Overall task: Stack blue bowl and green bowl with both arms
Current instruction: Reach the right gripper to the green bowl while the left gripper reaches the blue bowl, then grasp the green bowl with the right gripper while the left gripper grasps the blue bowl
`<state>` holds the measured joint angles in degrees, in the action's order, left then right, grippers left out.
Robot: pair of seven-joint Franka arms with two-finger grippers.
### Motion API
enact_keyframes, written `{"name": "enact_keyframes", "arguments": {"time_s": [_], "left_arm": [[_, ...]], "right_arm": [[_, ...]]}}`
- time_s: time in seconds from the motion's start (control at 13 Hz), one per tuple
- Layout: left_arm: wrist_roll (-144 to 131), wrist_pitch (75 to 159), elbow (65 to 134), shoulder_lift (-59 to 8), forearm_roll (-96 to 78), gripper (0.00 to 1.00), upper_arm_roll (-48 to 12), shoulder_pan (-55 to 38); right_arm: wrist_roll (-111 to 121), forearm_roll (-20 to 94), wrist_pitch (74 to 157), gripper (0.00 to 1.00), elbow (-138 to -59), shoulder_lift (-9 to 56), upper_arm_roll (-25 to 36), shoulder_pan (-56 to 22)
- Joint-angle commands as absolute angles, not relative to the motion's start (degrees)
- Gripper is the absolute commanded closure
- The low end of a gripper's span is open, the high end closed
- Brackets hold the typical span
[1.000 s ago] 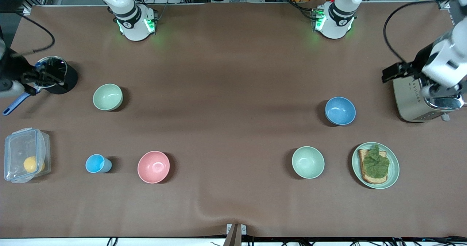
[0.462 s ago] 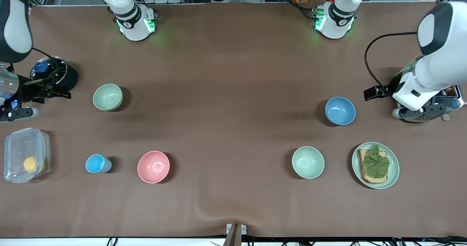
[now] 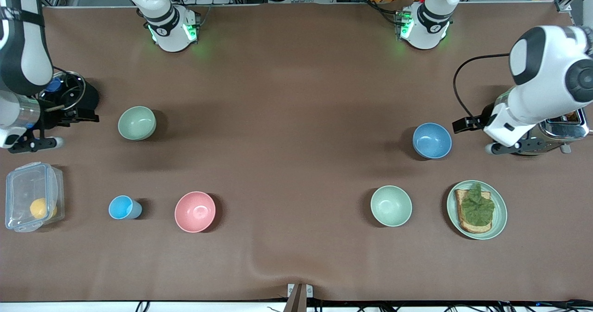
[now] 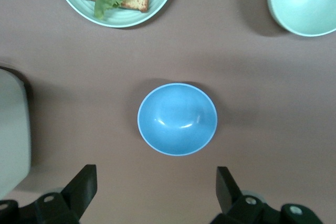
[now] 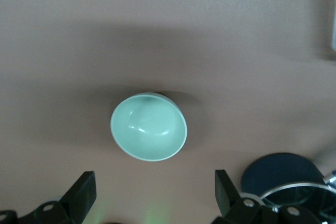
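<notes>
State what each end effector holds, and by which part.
Nothing is held. The left end effector is open beside the blue bowl; the right end effector is open beside the green bowl.

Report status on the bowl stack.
Left pincer open above blue bowl. Right pincer open above green bowl. Bowls unstacked, nothing between.

Both arms are swinging in from the ends of the counter. The left claw (image 4: 152,195), jaws spread wide, is coming off the toaster (image 3: 563,129) at the right edge of the frame and drawing toward the blue bowl (image 3: 432,140), its arm now looming large at upper right. The right claw (image 5: 152,195), also wide open, is sliding past the black pot (image 3: 74,94) at the left edge toward the green bowl (image 3: 136,123).
</notes>
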<state>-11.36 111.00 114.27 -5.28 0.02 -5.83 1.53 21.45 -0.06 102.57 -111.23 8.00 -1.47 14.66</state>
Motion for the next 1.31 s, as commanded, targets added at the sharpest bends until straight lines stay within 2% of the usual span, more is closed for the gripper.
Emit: {"name": "enact_keyframes", "arguments": {"time_s": [0.0, 0.08, 0.31, 0.62, 0.69, 0.92, 1.08, 1.23], "left_arm": [[-9.76, 117.40, 121.18, -3.95, -0.44, 0.00, -5.89, 2.37], [-9.67, 120.55, 123.38, -4.65, -0.35, 0.00, -5.89, 2.37], [-8.18, 128.12, 127.00, -8.42, 1.14, 0.00, -5.89, 4.30], [-7.29, 132.79, 127.18, -14.14, 1.23, 0.01, -5.89, 4.66], [-7.29, 133.85, 127.09, -15.46, 1.23, 0.03, -5.89, 4.66], [-7.29, 135.09, 127.09, -17.58, 2.10, 0.08, -5.80, 4.75], [-7.29, 135.61, 127.09, -18.45, 2.20, 0.15, -5.80, 4.75], [-7.29, 135.88, 127.00, -19.07, 2.20, 0.42, -5.80, 4.75]], "right_arm": [[28.28, 1.49, 112.02, 0.07, -119.76, 6.59, -2.11, 19.59], [28.30, 1.49, 116.67, 0.17, -123.28, 6.50, -2.11, 20.21], [27.69, 2.89, 123.03, 0.19, -127.79, 7.03, -2.11, 21.35], [27.69, 5.45, 131.29, 0.21, -133.32, 8.52, -2.20, 21.62], [27.69, 5.45, 132.79, 0.30, -133.50, 9.83, -2.20, 21.62], [27.77, 5.71, 135.61, 0.43, -135.17, 10.81, -2.20, 21.71], [27.77, 5.71, 137.97, 0.49, -136.92, 10.90, -2.20, 21.71], [28.04, 5.71, 141.84, 0.53, -139.21, 10.90, -2.29, 21.71]]}}
